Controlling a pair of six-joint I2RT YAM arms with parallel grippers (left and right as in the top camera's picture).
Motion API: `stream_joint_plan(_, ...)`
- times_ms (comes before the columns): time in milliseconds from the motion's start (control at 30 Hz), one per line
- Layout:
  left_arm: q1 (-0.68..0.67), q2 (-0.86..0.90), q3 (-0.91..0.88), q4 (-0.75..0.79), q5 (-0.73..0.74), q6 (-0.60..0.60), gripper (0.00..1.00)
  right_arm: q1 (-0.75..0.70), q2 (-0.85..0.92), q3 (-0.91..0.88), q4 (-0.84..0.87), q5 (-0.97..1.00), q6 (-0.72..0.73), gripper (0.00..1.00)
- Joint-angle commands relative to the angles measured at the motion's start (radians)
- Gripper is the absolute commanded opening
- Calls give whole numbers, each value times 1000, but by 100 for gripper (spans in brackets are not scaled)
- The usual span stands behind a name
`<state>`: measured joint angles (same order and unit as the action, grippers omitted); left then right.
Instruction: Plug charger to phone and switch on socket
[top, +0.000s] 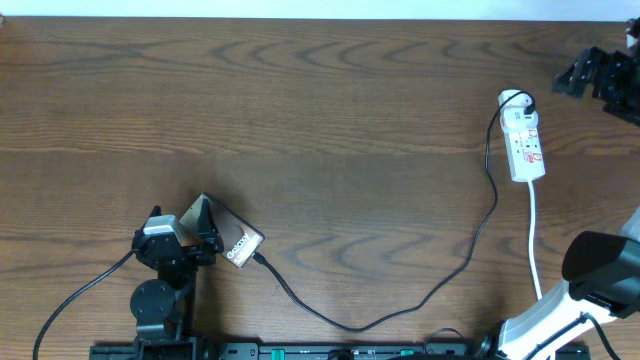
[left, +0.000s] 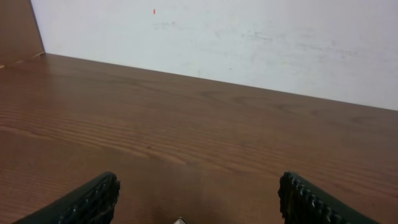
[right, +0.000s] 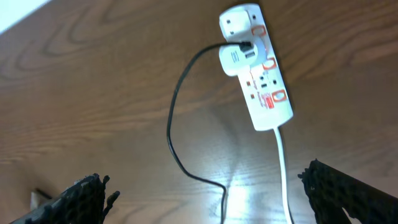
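The phone lies at the front left, its "Galaxy" lettering toward its right end. The charger's black cable runs from that end, where its tip meets the phone's edge, across the table to a white adapter in the socket strip. My left gripper is open at the phone's left end. Only a phone corner shows between its fingers. My right gripper is open and empty, above and right of the strip, which shows with red switch marks in the right wrist view between the wide-spread fingers.
The strip's white cord runs toward the front right, beside the right arm's base. A white wall stands beyond the table's far edge. Bare brown wood fills the middle of the table.
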<state>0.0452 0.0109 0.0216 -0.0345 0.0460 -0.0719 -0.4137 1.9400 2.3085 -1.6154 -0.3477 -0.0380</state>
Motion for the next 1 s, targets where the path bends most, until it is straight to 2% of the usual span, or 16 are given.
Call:
stream_joint_plan(0, 7, -7, -18, -38, -32, -4, 83, 8, -40, 5, -8, 35, -19, 99)
stream_joint_plan(100, 7, -7, -18, -38, -32, -4, 82, 15, -82, 5, 10, 47, -30, 99)
stream_joint_plan(233, 7, -7, -18, -38, -32, -4, 83, 46, -140, -18, 115, 51, -31, 99)
stream_joint_plan(433, 7, -7, -18, -38, -32, -4, 83, 143, -274, -176, 304, 50, -30, 99)
stream_joint_plan(533, 7, -7, -18, -38, -32, -4, 83, 212, -369, -352, 476, 50, -30, 99)
stream_joint_plan(667, 7, -7, -18, -38, -32, -4, 83, 306, -533, -669, 753, 50, -30, 99)
stream_joint_plan(733, 7, -7, -18, -38, -32, -4, 82, 348, -625, -855, 917, 50, -30, 99)
stream_joint_plan(767, 7, -7, -18, -38, -32, -4, 82, 376, -713, -1027, 1072, 50, -30, 99)
stream_joint_plan(867, 7, -7, -18, -38, -32, -4, 83, 408, -880, -1336, 1343, 50, -10, 99)
stream_joint_plan(967, 7, -7, -18, -38, -32, -4, 83, 414, -1009, -1564, 1540, 50, 0, 99)
